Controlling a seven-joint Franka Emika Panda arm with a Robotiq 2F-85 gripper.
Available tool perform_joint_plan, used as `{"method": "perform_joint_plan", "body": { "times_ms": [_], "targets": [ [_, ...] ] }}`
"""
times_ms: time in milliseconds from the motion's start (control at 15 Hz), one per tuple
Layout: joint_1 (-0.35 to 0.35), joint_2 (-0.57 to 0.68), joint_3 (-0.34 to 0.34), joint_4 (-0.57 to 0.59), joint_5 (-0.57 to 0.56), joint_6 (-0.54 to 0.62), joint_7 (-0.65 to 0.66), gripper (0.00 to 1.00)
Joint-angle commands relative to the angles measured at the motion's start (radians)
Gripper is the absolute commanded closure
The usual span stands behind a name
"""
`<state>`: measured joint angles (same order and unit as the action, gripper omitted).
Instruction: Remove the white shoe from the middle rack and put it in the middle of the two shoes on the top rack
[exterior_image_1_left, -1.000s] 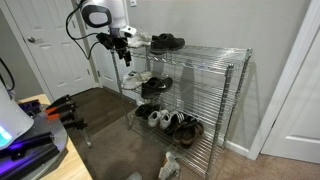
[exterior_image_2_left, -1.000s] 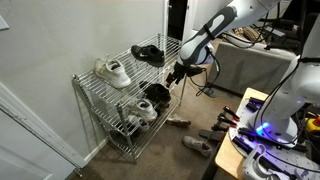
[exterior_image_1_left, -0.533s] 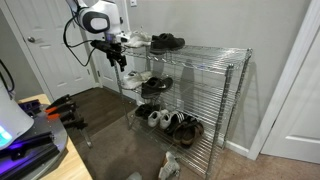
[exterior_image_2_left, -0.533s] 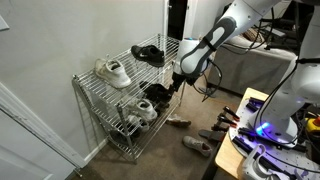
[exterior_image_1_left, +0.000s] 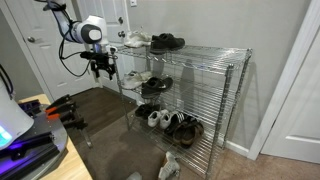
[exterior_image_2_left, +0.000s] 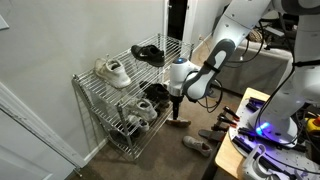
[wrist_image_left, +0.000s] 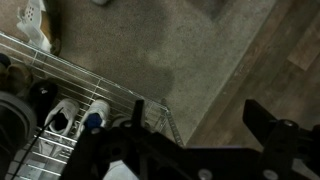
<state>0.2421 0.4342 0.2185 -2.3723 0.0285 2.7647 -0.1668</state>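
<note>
We see the end effector (exterior_image_1_left: 101, 71) hanging released, nothing in it, outside the rack's end with its fingers pointing down over carpet. The white shoe (exterior_image_1_left: 133, 78) lies on the middle rack (exterior_image_1_left: 195, 97), near the end effector, about level with it and not touching it. Higher up and beyond, the two shoes (exterior_image_1_left: 166, 42) sit on the top rack (exterior_image_1_left: 210, 52)

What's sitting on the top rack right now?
On the top rack: a white sneaker and a black shoe, apart, with bare wire between them. Nothing else shows; the wire right beneath each shoe is covered.
</note>
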Motion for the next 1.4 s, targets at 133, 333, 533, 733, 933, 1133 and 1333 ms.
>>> {"method": "perform_joint_plan", "body": {
  "times_ms": [133, 333, 533, 733, 933, 1133, 1333],
  "targets": [
    [0.166, 0.048, -0.157, 0.033, -0.311, 0.144, 0.104, 0.0],
    [0.185, 0.048, -0.184, 0.051, -0.338, 0.218, 0.129, 0.0],
    [0.157, 0.047, -0.15, 0.054, -0.312, 0.174, 0.102, 0.0],
    [0.157, 0.05, -0.15, 0.054, -0.312, 0.174, 0.101, 0.0],
    [0.157, 0.051, -0.149, 0.054, -0.312, 0.174, 0.101, 0.0],
    [0.195, 0.054, -0.186, 0.082, -0.342, 0.148, 0.116, 0.0],
    [0.23, 0.069, -0.207, 0.15, -0.407, 0.074, 0.107, 0.0]
  ]
}}
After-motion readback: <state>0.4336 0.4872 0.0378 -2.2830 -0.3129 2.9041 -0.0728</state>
